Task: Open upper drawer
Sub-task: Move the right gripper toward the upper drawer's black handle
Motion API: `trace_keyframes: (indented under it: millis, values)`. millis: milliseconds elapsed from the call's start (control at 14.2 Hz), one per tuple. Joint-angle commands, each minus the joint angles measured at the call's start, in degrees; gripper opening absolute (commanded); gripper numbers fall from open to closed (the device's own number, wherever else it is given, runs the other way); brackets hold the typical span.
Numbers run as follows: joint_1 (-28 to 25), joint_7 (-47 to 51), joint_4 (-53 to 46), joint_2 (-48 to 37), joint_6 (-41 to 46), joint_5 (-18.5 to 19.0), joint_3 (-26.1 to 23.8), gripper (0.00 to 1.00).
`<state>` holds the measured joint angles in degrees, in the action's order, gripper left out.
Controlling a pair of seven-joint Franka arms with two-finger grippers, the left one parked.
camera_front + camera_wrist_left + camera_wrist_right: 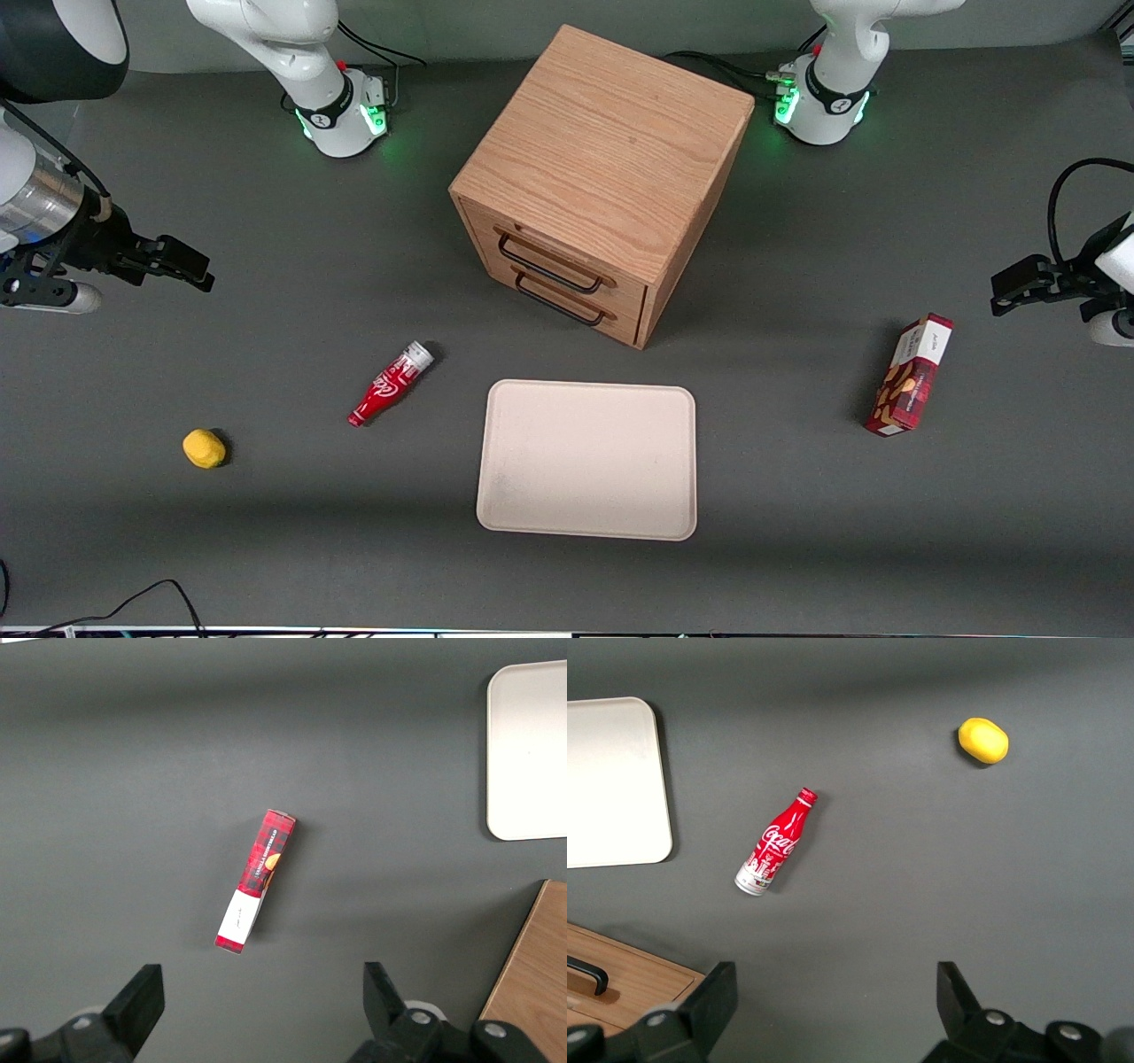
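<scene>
The oak cabinet (611, 151) stands mid-table, its front turned toward the front camera and the working arm's end. The upper drawer (567, 257) is shut flush, its black bar handle (549, 266) above the lower drawer's handle (560, 304). My right gripper (190, 264) hovers toward the working arm's end of the table, well apart from the cabinet, open and empty. In the right wrist view the gripper (837, 992) has its fingers wide apart over bare table. A cabinet corner (638, 988) with one black handle end (589, 974) shows beside it.
A red cola bottle (392, 383) lies between the gripper and the cabinet, nearer the front camera. A yellow lemon (204, 448) lies nearer still. A beige tray (586, 523) lies in front of the cabinet. A red snack box (912, 376) stands toward the parked arm's end.
</scene>
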<state>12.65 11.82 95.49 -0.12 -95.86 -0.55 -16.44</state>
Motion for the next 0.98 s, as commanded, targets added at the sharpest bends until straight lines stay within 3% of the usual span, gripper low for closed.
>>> trace_keyframes:
  millis: [0, 211, 351, 491, 702, 912]
  values:
    - [-0.26, 1.28, 0.05, 0.38, -0.73, -1.21, 0.18, 1.00]
    - [-0.43, 0.23, -0.65, 1.87, -1.26, -1.04, -0.08, 1.00]
    - [-4.46, 0.57, -3.80, 4.06, -1.17, -0.51, -2.97, 1.00]
    - [-5.35, 0.40, -6.00, 7.83, -2.83, 1.06, -9.89, 1.00]
    - [-7.02, -0.39, -12.15, 16.44, -3.46, 6.86, -19.92, 1.00]
    - [-8.26, -1.79, -13.31, 23.82, -8.18, 8.36, -29.15, 1.00]
